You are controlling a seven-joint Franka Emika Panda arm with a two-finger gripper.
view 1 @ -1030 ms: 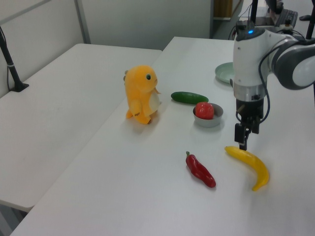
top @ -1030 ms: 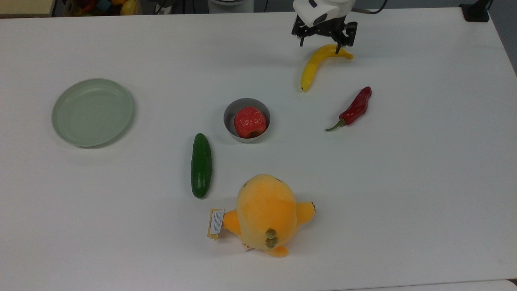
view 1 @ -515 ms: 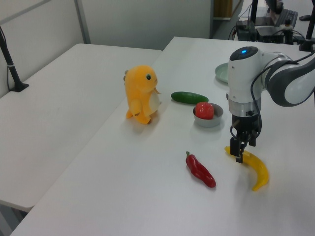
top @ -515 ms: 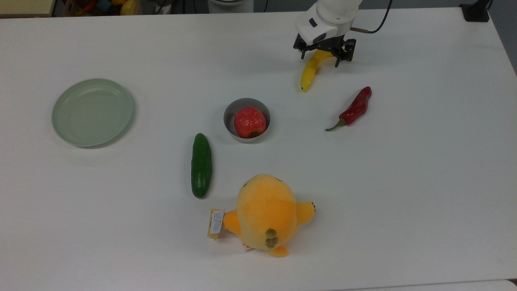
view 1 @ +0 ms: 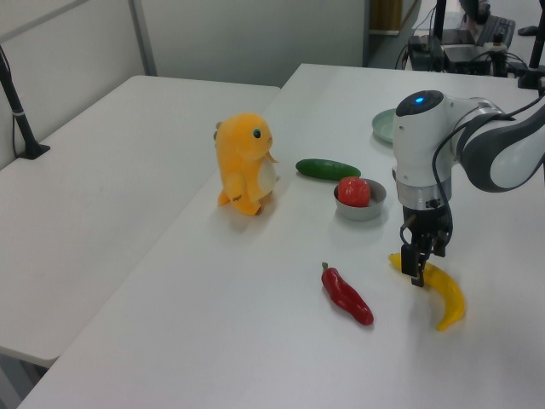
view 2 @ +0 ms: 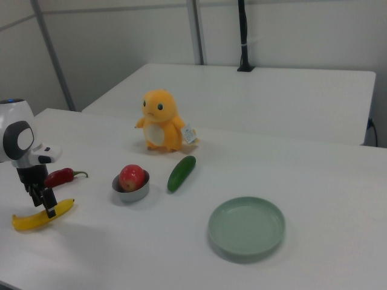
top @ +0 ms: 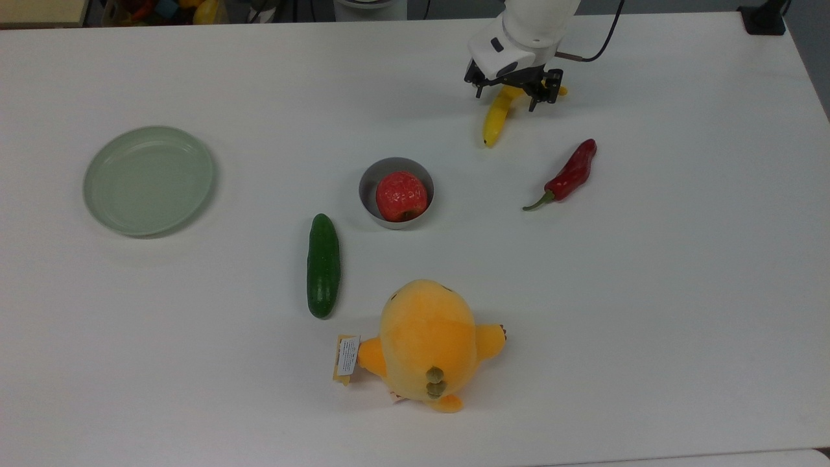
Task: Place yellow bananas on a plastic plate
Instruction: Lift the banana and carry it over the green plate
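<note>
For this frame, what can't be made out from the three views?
- Whether the gripper touches the banana: the fingers straddle it, contact too small to judge.
- Banana's bend, top view: covered by the gripper.
- Plate, left view: mostly behind the arm.
- Apple underside: hidden by the grey bowl.
- Bins past the table, top view: cut by the edge.

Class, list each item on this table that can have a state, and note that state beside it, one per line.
Gripper: open, lowered astride the banana.
Banana: lying on the table, not lifted.
Green plate: empty.
Grey bowl: holds a red apple.
Cucumber: lying flat.
Red chili pepper: lying flat.
Orange plush toy: standing upright.
</note>
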